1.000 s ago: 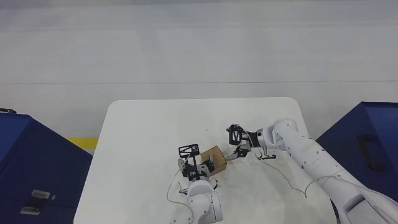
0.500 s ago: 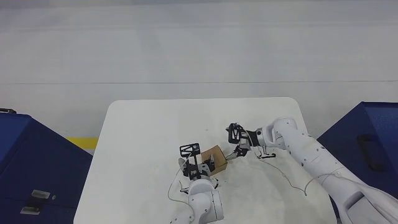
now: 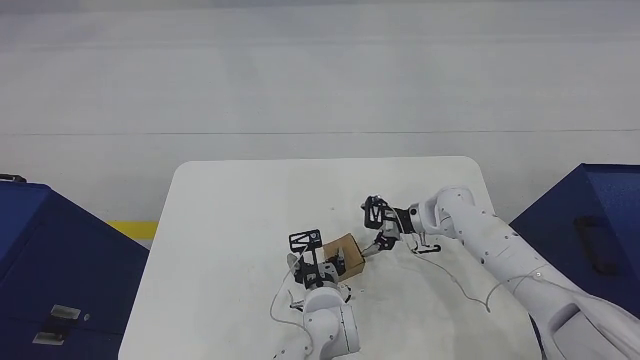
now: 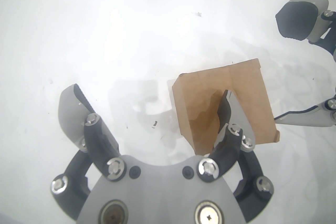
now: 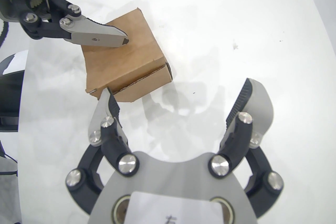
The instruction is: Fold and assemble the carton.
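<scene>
— Brown cardboard, that's the carton (image 4: 199, 99). Where does it sit?
— On the white counter (image 3: 230, 220), between the two sets of jaws and touched by both.
— How do the left jaws stand?
— Spread wide, gripping nothing. One finger (image 4: 229, 109) rests on the carton's top face. The other finger (image 4: 69, 104) hangs over bare counter, well apart from the box.
— And the right jaws?
— Wide too, nothing held. One fingertip (image 5: 109, 101) touches the carton's end nearest them, just at a corner. Its partner (image 5: 252, 101) is off to the side over bare counter.
— What shape is the carton in?
— It stands up as a box. On the end facing the right jaws a flap sits a little recessed, its corrugated edge showing.
</scene>
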Controlling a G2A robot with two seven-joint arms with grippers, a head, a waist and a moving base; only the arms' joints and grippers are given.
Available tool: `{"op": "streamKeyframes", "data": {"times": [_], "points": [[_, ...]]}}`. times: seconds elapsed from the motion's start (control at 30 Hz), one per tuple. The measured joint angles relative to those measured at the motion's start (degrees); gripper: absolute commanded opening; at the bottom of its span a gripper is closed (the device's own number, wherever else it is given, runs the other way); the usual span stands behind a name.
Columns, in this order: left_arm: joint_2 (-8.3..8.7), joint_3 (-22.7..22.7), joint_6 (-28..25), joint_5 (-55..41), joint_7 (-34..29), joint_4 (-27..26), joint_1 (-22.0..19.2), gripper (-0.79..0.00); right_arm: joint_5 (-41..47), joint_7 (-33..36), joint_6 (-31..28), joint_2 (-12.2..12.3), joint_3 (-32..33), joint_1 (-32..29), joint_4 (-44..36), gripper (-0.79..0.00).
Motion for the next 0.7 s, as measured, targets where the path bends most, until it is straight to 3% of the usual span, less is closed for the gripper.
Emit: {"op": "streamKeyframes", "data": {"times": [0.4,0.7], "points": [[0.14,-0.2,-0.5,-0.1,0.5,-1.1,0.6,0.0,3.8,-4.5,0.0,2.6,2.3,-0.9,-3.1,0.0],[1.78,-0.2,-0.5,-0.7,3.9,-6.7,4.2,0.0,6.3,3.4,4.2,0.2,0.2,-0.6,-2.7,0.0]]}}
